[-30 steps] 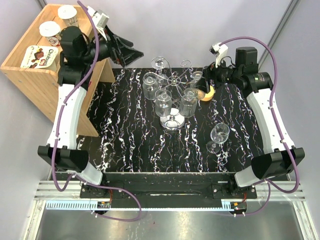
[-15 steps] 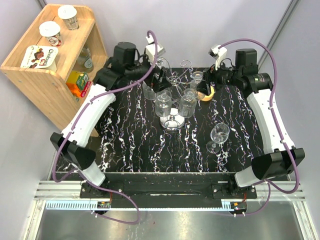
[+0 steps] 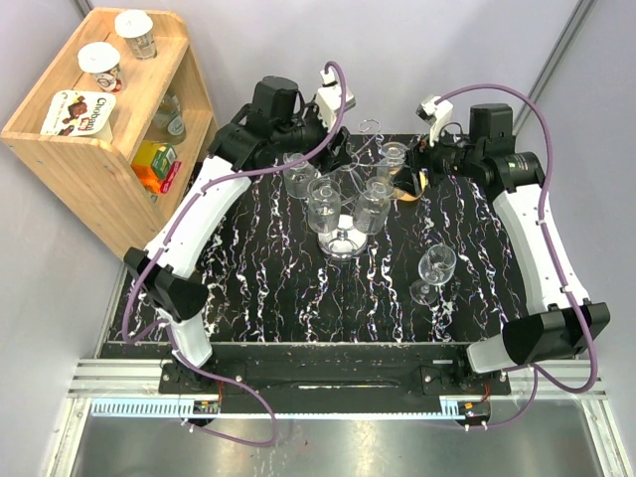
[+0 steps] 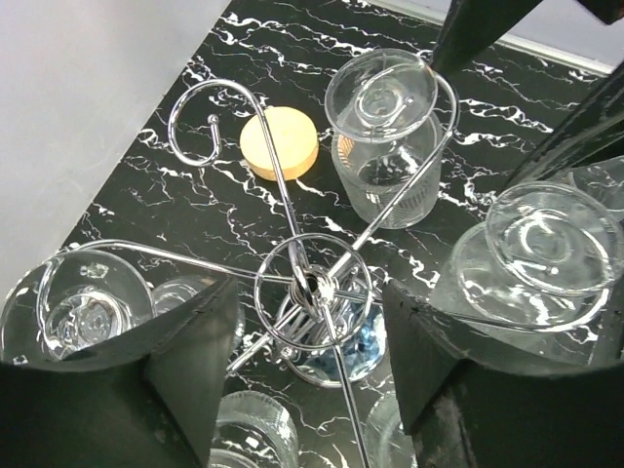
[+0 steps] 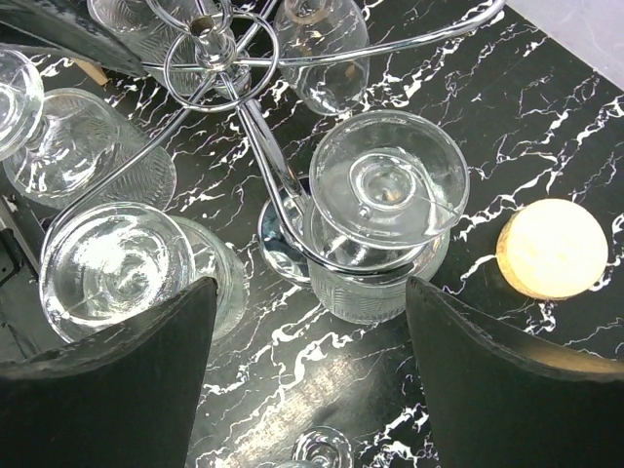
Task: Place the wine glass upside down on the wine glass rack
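- The left gripper (image 3: 341, 154) hangs directly above the wine glass rack (image 4: 310, 286). Its jaws are spread, one on each side of the rack's hub in the wrist view, and they pinch nothing.
- The right gripper (image 5: 312, 292) hovers over the same rack from the opposite side, jaws spread wide and holding nothing.
- Below the gap between the right gripper's fingers, an upside-down glass (image 5: 388, 185) hangs by its foot in a wire arm.
- A round wooden disc (image 5: 551, 249) lies on the table (image 3: 258, 288) near the right gripper.
- Two more inverted glasses (image 4: 382, 93) (image 4: 551, 239) hang just beyond the left gripper.
- The wine glass (image 3: 434, 270) stands upright on the table, well apart from both grippers. It is on the right gripper's side, nearer the arm bases.
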